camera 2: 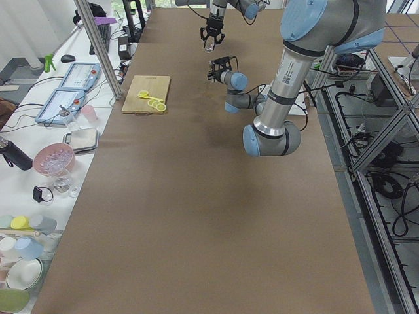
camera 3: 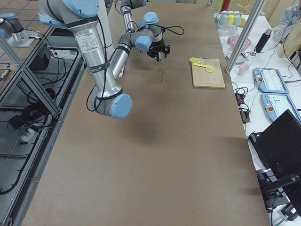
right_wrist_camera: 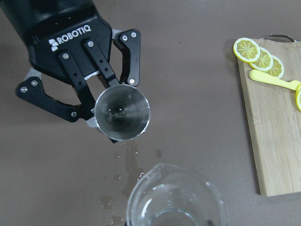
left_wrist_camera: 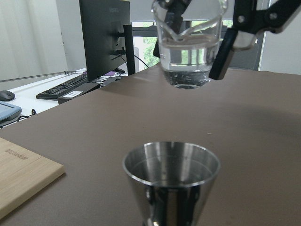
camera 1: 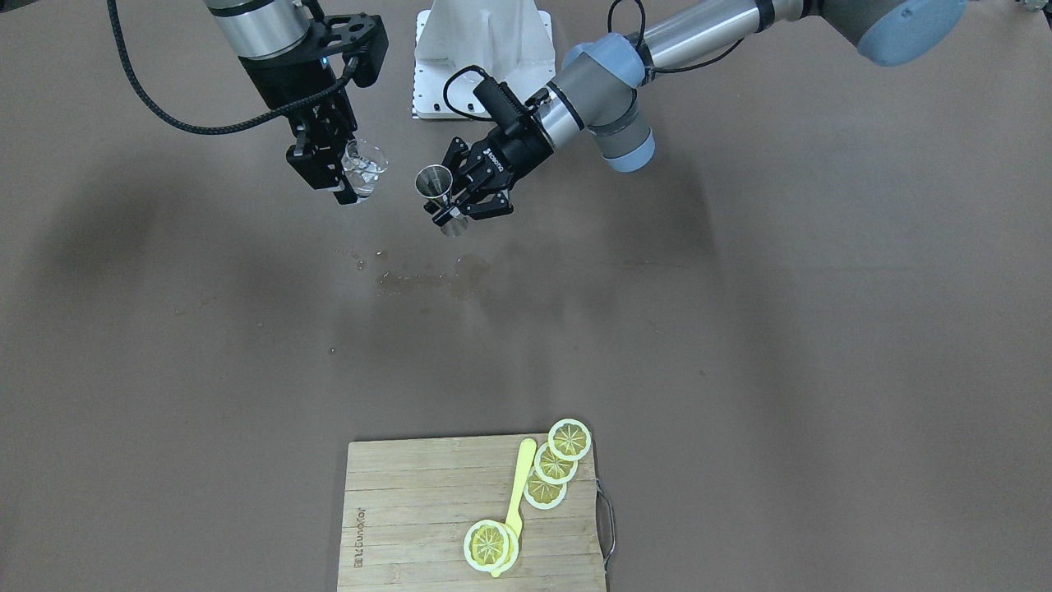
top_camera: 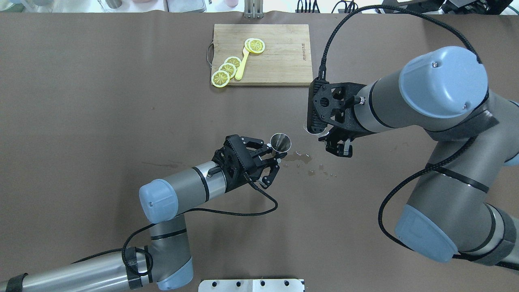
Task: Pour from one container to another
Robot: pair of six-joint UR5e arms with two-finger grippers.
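My left gripper (camera 1: 450, 207) is shut on the waist of the steel jigger (camera 1: 433, 182), holding it upright above the table with its cone mouth up. My right gripper (camera 1: 339, 174) is shut on the clear glass cup (camera 1: 363, 168), which has water in it and hangs a short way to the jigger's side and higher. In the left wrist view the cup (left_wrist_camera: 189, 52) sits above and beyond the jigger (left_wrist_camera: 171, 181), apart from it. From the right wrist the jigger's mouth (right_wrist_camera: 122, 113) lies ahead of the cup's rim (right_wrist_camera: 176, 200). Overhead, the jigger (top_camera: 280, 142) shows; the cup is mostly hidden under the right gripper (top_camera: 335, 145).
Spilled drops and a wet patch (camera 1: 427, 278) mark the brown table below and between the grippers. A wooden cutting board (camera 1: 411, 501) with lemon slices (camera 1: 555, 464) and a yellow utensil (camera 1: 518, 493) lies on the far side from the robot. The robot's white base plate (camera 1: 481, 62) is behind the grippers.
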